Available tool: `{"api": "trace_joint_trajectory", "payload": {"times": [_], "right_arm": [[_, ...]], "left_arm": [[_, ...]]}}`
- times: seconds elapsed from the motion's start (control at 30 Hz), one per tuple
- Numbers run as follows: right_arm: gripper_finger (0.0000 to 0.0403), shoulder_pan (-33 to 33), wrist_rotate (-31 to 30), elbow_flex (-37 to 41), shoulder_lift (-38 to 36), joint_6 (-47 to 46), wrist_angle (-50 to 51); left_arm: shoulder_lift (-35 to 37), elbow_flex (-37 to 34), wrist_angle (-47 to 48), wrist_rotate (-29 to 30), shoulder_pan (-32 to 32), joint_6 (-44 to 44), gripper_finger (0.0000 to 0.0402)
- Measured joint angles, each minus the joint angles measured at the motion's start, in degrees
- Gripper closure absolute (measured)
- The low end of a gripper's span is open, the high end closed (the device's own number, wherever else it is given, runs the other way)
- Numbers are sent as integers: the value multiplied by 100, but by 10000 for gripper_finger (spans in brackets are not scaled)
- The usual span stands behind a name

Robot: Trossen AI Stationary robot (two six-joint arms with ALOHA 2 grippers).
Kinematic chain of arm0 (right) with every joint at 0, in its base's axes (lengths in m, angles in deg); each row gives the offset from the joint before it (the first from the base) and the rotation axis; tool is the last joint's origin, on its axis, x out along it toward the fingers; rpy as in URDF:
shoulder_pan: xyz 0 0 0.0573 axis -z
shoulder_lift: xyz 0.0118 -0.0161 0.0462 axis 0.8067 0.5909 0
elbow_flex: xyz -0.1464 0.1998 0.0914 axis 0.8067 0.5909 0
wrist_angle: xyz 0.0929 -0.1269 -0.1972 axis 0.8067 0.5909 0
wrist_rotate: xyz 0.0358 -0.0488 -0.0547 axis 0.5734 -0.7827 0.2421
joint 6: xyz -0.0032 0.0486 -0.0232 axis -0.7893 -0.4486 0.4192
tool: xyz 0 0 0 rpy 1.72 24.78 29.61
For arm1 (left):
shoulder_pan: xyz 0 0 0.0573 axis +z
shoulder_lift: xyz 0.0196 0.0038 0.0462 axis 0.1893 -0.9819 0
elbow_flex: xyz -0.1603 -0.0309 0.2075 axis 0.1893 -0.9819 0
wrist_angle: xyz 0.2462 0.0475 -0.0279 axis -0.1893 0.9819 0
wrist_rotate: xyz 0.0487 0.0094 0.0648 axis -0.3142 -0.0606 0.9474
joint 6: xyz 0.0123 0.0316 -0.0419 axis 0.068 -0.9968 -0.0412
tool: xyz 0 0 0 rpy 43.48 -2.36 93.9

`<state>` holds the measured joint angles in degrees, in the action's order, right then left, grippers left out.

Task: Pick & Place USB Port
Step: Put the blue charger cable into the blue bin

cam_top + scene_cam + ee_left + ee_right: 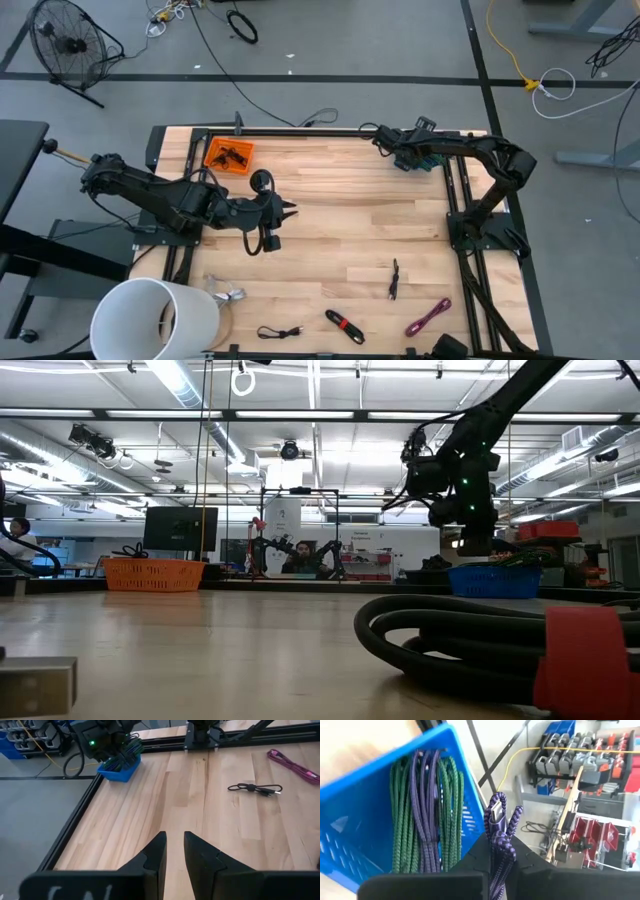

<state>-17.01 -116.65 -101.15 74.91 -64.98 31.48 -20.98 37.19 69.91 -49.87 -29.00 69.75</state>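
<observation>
A purple braided USB cable [496,827] is in my right gripper [500,851], which is shut on it at the table's far right, right over the blue basket [350,827]. Green and purple cables [427,810] lie bundled in that basket. In the low view my right gripper [470,525] hangs just above the basket [495,580]. My left gripper [174,845] hovers over bare wood left of the table's middle [285,210]. It is open with nothing between its fingers. My right gripper pinches a bunched length of the purple cable [499,842] between its two fingers, several strands together. The metal USB plug [495,812] sticks out past the fingertips. The cable is lifted clear, beside the basket's rim; its remaining length is hidden by the gripper.
An orange basket [228,157] stands at the far left. Loose cables lie near the front edge: a black one [393,278], a red-banded black one [343,325], a magenta one [428,317], another black one [280,332]. A white cylinder [155,320] stands at the near left corner.
</observation>
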Motion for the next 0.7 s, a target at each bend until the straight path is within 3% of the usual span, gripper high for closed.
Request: {"api": "trace_joint_trajectory", "payload": {"times": [0.33, 0.53, 0.7], "right_arm": [[387, -281, -272, 0, 0, 325, -309], [387, -369, 285, 0, 17, 368, -546], [387, -360, 365, -2, 20, 393, -693]], "left_arm": [[0, 0, -4, 0, 0, -1, 330], [-2, 0, -4, 0, -2, 0, 330], [-2, 0, -2, -2, -2, 4, 330]]}}
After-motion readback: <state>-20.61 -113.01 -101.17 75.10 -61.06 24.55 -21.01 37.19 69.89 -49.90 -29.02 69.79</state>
